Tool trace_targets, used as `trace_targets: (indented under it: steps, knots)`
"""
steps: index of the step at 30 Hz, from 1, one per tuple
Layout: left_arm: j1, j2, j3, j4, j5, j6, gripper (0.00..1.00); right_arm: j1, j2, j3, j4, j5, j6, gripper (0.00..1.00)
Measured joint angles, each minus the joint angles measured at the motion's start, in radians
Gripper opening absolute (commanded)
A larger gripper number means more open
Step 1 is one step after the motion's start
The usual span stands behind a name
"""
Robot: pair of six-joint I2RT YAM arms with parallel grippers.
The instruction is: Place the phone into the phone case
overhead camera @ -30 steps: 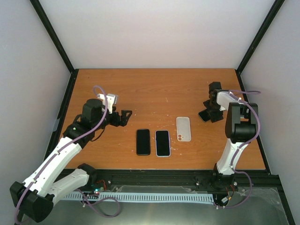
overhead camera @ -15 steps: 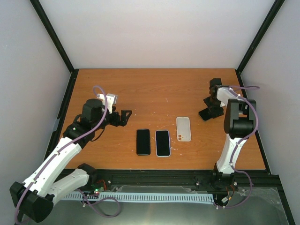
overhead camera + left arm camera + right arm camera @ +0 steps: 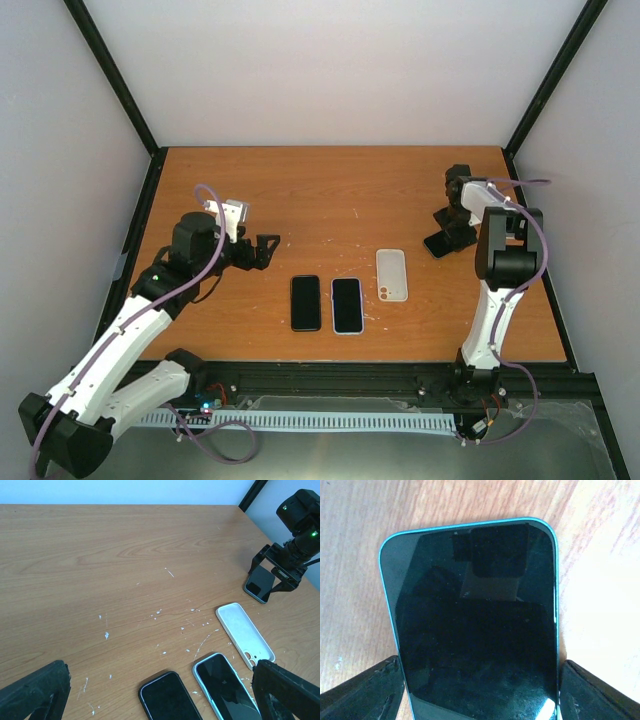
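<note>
- The right pincer (image 3: 276, 575) is seen lowered over a teal-edged phone (image 3: 477, 620) lying screen up at the right side of the desk (image 3: 330, 190), well apart from the two other phones (image 3: 306, 302) (image 3: 347, 305) laid side by side near the front edge.
- The phone case (image 3: 392, 274) is seen flat on the desk with its open side up, between the teal-edged phone and the pair.
- The step in hand is judged to be the pick-up. It would be done best with the long edges squeezed evenly and the pincer kept centred across the phone's width, so that the phone is not twisted or slid along the wood.
- The right pincer's jaws are set wide, one on each side of the phone. Whether its edges are touched cannot be told, and no lift is seen.
- The left pincer (image 3: 272, 251) is held fully released and empty above the desk, left of the pair, with nothing touched.
</note>
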Motion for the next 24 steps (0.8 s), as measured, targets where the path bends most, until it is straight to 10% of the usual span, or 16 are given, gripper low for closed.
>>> trace_targets:
  steps: [24]
  knots:
    - [0.000,-0.019,0.000,0.000,-0.004,0.000,1.00,0.029,-0.208,-0.318,0.237,-0.053,-0.552,0.63]
